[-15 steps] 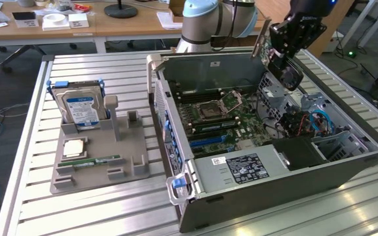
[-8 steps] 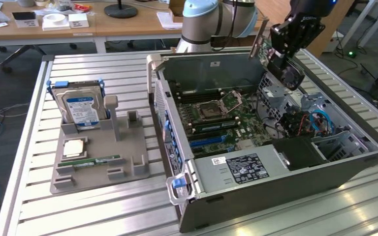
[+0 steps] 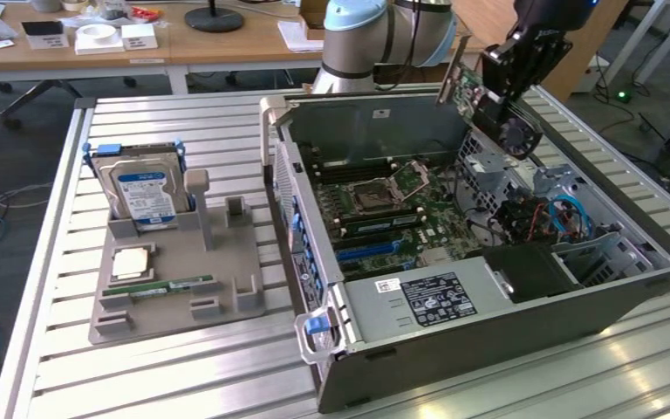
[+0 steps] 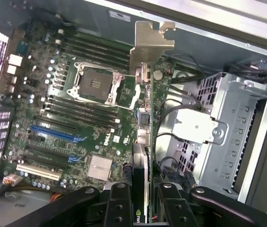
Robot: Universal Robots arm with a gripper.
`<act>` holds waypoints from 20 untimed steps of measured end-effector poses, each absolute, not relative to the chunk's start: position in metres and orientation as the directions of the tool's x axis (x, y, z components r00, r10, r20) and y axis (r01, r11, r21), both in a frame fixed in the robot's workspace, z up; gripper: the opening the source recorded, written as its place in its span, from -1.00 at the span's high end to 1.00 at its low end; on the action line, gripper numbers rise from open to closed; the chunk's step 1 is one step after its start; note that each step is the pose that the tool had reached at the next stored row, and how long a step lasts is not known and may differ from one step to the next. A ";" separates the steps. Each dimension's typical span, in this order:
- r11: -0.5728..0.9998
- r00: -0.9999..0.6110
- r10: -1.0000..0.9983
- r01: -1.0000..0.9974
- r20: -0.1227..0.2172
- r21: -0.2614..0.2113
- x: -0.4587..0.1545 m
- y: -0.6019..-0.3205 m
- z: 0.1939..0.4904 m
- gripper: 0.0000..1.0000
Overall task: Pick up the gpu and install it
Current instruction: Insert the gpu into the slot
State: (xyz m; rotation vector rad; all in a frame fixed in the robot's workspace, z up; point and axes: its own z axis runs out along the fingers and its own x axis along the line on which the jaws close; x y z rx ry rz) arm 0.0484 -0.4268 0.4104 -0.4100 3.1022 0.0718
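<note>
Your pincer (image 4: 145,209) is clamped on the gpu (image 4: 144,118), holding it edge-on above the open case (image 3: 487,349), over the motherboard (image 4: 116,139). Cables (image 3: 562,218) and the drive cage (image 4: 237,132) crowd just beside it. The hard drive (image 3: 143,188) stands well apart on the worktop (image 3: 195,375).

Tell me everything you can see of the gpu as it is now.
The gpu is a thin flat card: green circuit board, a round black fan on one face, a silver metal bracket at the end away from the gripper. The gripper is shut on it, fingers pressing both faces. It hangs tilted above the open computer case, over the motherboard, seated in no slot and seemingly touching only the gripper.
</note>
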 end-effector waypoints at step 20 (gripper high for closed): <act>0.839 -0.840 -0.542 -0.542 -0.018 0.044 0.048 -0.427 0.410 0.48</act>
